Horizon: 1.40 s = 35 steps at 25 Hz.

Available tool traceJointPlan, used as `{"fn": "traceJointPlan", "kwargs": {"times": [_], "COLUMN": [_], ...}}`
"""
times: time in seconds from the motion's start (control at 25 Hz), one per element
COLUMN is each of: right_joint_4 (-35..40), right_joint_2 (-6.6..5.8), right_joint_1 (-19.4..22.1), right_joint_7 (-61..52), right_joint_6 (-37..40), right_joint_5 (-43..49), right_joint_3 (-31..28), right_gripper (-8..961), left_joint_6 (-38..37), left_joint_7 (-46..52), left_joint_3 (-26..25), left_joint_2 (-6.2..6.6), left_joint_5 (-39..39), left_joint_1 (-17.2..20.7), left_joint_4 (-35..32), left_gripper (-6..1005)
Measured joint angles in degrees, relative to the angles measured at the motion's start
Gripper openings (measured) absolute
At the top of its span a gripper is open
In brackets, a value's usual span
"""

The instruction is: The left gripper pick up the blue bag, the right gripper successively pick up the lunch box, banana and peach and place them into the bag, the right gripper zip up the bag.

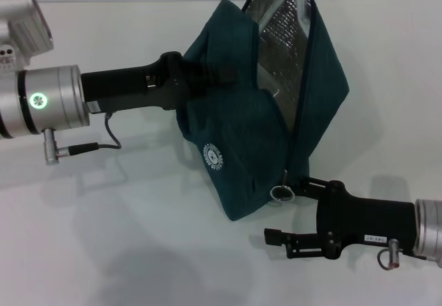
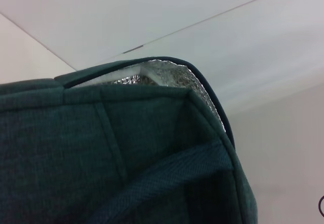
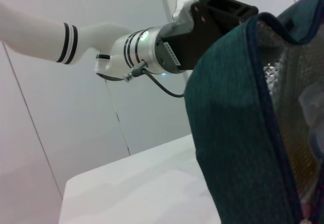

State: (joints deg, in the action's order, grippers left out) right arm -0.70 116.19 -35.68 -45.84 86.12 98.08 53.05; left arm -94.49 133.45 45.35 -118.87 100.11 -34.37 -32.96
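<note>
Holding: the left gripper (image 1: 197, 78) grips the blue bag (image 1: 242, 161) at its upper fabric edge, near ten o'clock of the bag in the head view; its fingers are buried in cloth, evidently closed on it.
Bag position: lifted and tilted at the centre of the white table (image 1: 103, 251), mouth gaping toward one o'clock, silver lining (image 1: 280, 36) exposed.
Contents: lunch box, banana and peach are not seen on the table; a pale shape shows inside the lining in the right wrist view, too indistinct to name.
Zip pull: the metal ring (image 1: 281, 193) hangs at the lower end of the open zip, at about five o'clock of the bag.
Right gripper: the right gripper (image 1: 293, 244) lies low at four o'clock of the bag; its fingers point toward nine o'clock, set wide apart and holding nothing.
Key relation: the ring sits just beside the right gripper, at its twelve o'clock; the zip line runs from the ring up toward one o'clock.
Judged step: zipping remains, and the right arm is nearer.
</note>
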Motion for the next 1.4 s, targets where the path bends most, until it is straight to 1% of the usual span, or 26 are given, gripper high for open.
{"fn": "traceJointPlan", "kwargs": {"times": [0.28, 0.52, 0.64, 0.84, 1.24, 1.4], "right_joint_4": [0.55, 0.66, 0.69, 0.78, 0.74, 0.77], "right_joint_2": [0.00, -0.01, -0.01, 0.00, -0.01, -0.01], "right_joint_1": [1.50, 1.58, 1.43, 1.60, 1.92, 1.99], "right_joint_7": [-0.22, -0.25, -0.29, -0.35, -0.39, -0.38], "right_joint_6": [-0.58, -0.91, -1.34, -2.06, -2.30, -2.30], "right_joint_5": [-0.32, -0.50, -0.58, -0.80, -1.93, -2.10], "right_joint_3": [-0.09, -0.26, -0.30, -0.73, -1.11, -1.11], "right_gripper": [870, 806, 578, 366, 146, 134], "left_joint_6": [-0.02, -0.05, -0.08, -0.16, -0.17, -0.17], "left_joint_7": [-0.03, -0.03, -0.03, -0.03, -0.12, -0.12], "left_joint_3": [0.00, 0.12, 0.15, 0.13, 0.11, 0.10], "left_joint_2": [0.13, 0.13, 0.14, 0.22, 0.31, 0.31], "left_joint_5": [-0.13, -0.38, -0.39, -0.45, -0.54, -0.54], "left_joint_1": [0.18, 0.18, 0.18, 0.28, 0.27, 0.29], "left_joint_4": [0.00, 0.00, 0.00, 0.00, 0.00, 0.00], "left_gripper": [46, 46, 46, 46, 46, 46]}}
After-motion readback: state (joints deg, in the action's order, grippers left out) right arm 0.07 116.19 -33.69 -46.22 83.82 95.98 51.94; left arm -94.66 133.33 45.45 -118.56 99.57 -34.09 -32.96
